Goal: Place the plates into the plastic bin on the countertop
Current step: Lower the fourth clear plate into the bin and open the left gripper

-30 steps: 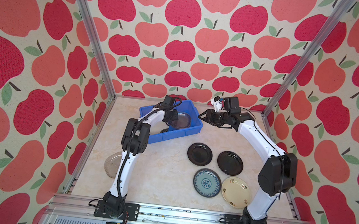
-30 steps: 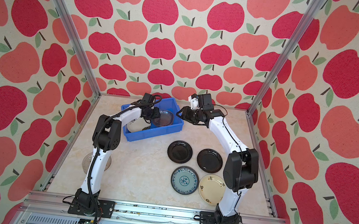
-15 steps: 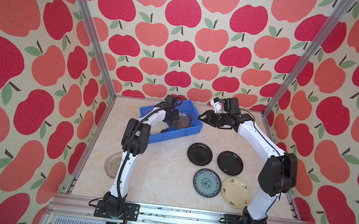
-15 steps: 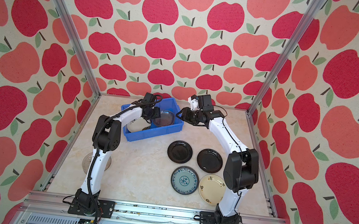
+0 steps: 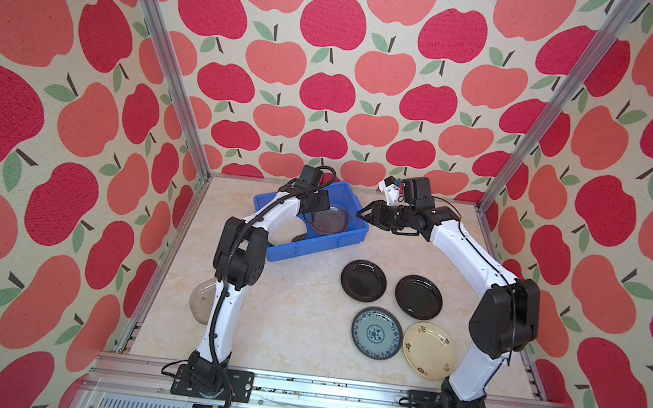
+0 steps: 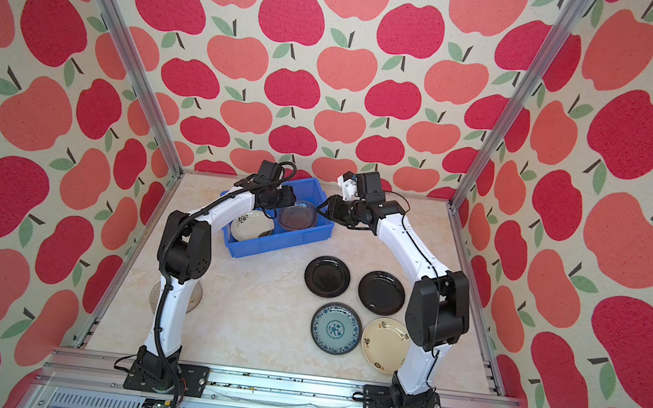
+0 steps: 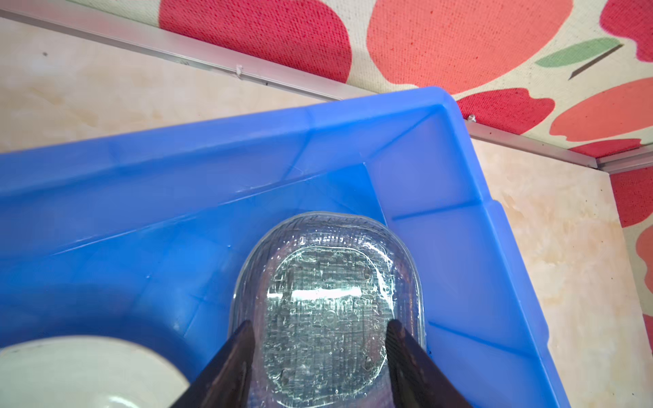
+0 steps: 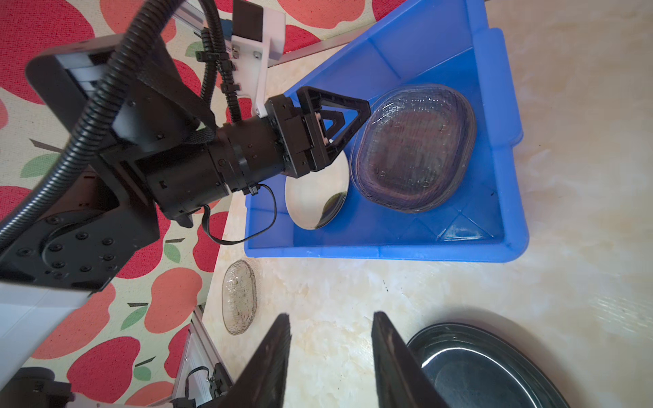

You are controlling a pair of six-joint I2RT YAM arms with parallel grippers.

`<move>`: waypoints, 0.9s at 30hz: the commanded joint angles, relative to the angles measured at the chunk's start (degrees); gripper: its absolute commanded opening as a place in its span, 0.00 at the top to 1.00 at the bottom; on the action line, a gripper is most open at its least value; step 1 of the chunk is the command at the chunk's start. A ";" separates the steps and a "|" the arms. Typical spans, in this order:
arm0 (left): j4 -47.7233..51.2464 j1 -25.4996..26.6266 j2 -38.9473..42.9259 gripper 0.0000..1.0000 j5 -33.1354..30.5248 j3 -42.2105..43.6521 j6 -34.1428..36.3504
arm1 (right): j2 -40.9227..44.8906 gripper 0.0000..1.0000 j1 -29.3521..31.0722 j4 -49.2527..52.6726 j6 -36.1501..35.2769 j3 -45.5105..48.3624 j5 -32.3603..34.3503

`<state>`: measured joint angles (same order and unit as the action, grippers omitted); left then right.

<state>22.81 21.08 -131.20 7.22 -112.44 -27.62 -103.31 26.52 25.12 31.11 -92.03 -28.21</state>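
The blue plastic bin (image 5: 311,249) stands at the back of the countertop (image 5: 304,307). In it lie smoky glass plates (image 5: 329,219) (image 7: 328,300) and a cream plate (image 6: 249,225). My left gripper (image 5: 318,204) (image 7: 319,325) hovers open just over the glass plates, holding nothing. My right gripper (image 5: 363,213) (image 8: 331,318) is open and empty beside the bin's right end. Two black plates (image 5: 363,280) (image 5: 419,296), a teal plate (image 5: 376,333) and a cream floral plate (image 5: 429,350) lie on the counter at the right. A clear glass plate (image 5: 201,299) lies at the left, partly behind my left arm.
Apple-patterned walls and aluminium rails (image 5: 190,206) close in the counter on three sides. The bin sits askew near the back wall. A front rail (image 5: 317,384) carries both arm bases.
Both arms stay about where they were, and no plate has moved.
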 commanded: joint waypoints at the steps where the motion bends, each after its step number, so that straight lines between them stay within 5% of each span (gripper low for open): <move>1: -0.72 0.18 -4.25 0.40 2.11 -0.79 -2.02 | -0.41 0.59 0.32 0.88 -0.26 -2.09 -0.51; 16: -2.54 -0.16 -6.64 0.42 3.63 -0.41 -3.85 | -0.85 0.61 0.50 1.33 -0.70 -2.15 -0.47; 27: -4.03 -0.60 3.30 0.30 4.74 1.32 -0.09 | -0.31 0.63 5.36 1.73 -4.66 -2.94 0.54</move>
<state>19.86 20.95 -135.31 11.42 -112.55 -29.10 -104.16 29.65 25.50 29.06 -94.02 -28.10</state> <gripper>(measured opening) 0.696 0.371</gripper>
